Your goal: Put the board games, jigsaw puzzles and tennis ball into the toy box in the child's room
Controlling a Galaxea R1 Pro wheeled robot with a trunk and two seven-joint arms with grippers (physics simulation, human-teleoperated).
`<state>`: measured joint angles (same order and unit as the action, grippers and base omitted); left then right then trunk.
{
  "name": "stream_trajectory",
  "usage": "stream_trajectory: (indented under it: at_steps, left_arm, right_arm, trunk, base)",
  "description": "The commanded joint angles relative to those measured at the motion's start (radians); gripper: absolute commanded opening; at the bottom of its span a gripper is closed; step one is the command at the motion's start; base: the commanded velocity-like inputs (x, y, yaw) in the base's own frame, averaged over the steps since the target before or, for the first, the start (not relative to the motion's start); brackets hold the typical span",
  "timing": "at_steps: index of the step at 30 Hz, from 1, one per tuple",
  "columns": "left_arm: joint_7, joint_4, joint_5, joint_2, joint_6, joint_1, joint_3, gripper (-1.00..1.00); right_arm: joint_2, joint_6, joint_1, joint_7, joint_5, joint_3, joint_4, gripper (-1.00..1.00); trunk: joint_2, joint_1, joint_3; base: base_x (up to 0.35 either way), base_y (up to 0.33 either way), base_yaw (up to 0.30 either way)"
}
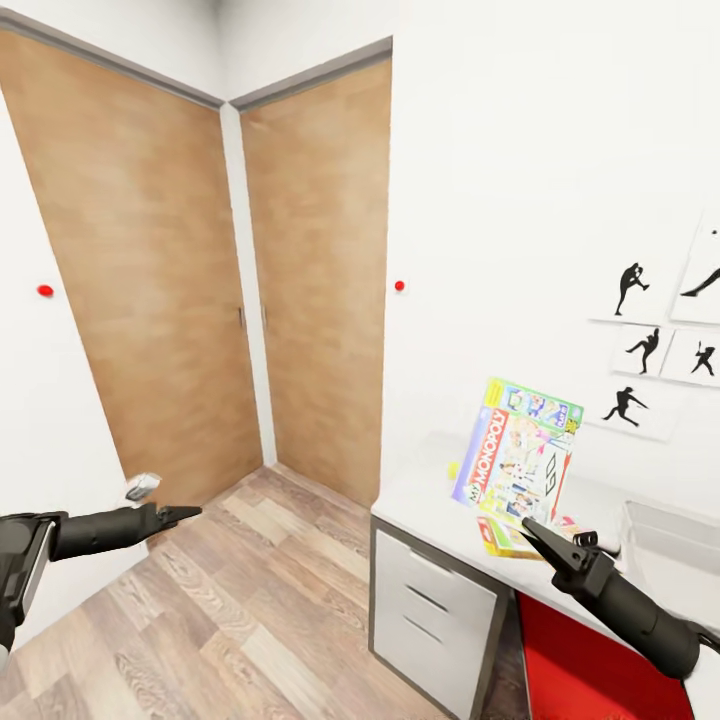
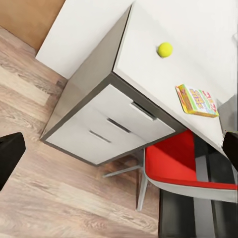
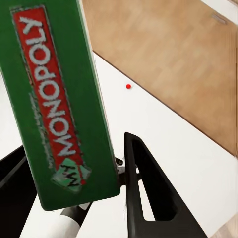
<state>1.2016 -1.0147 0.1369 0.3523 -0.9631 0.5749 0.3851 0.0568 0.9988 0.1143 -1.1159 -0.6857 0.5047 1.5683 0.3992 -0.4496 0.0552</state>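
Monopoly box (image 1: 520,455) held upright over the table (image 1: 425,495).
Right gripper (image 1: 527,525) clamped its edge; left gripper (image 1: 190,514) looked open, empty.

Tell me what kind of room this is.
Probably a child's bedroom or playroom: black baseball-player silhouette prints hang on the white wall, a Monopoly board game is in the right gripper, and a tennis ball sits on the desk.

Left arm extends forward and level, its pincer (image 1: 185,515) with fingers spread wide apart, empty. Right arm reaches up and forward; right pincer (image 1: 530,527) is clamped on the lower edge of the upright Monopoly box (image 1: 520,462).
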Motion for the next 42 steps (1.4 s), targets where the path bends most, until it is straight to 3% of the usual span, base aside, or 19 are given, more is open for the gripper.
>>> stream_trajectory:
  at_steps: [1, 19, 42]
  left_arm:
    - [0.010, -0.001, 0.010, 0.000, -0.008, 0.000, 0.003, 1.00]
    - [0.010, -0.001, 0.010, 0.001, -0.007, 0.000, 0.003, 1.00]
    - [0.010, -0.001, 0.009, 0.002, -0.006, 0.000, 0.004, 1.00]
  right_arm:
    - [0.000, 0.006, 0.001, -0.003, -0.003, 0.001, 0.000, -1.00]
    - [0.000, -0.001, 0.001, -0.001, 0.000, 0.003, -0.003, -1.00]
    - [0.001, -0.003, 0.001, -0.001, 0.000, 0.003, -0.005, -1.00]
  trunk:
    - [0.001, 0.000, 0.000]
    - [0.001, 0.000, 0.000]
    - [0.001, 0.000, 0.000]
  base:
    - [0.000, 0.000, -0.279]
    - [0.012, 0.006, -0.279]
    - [0.211, 0.132, -0.280]
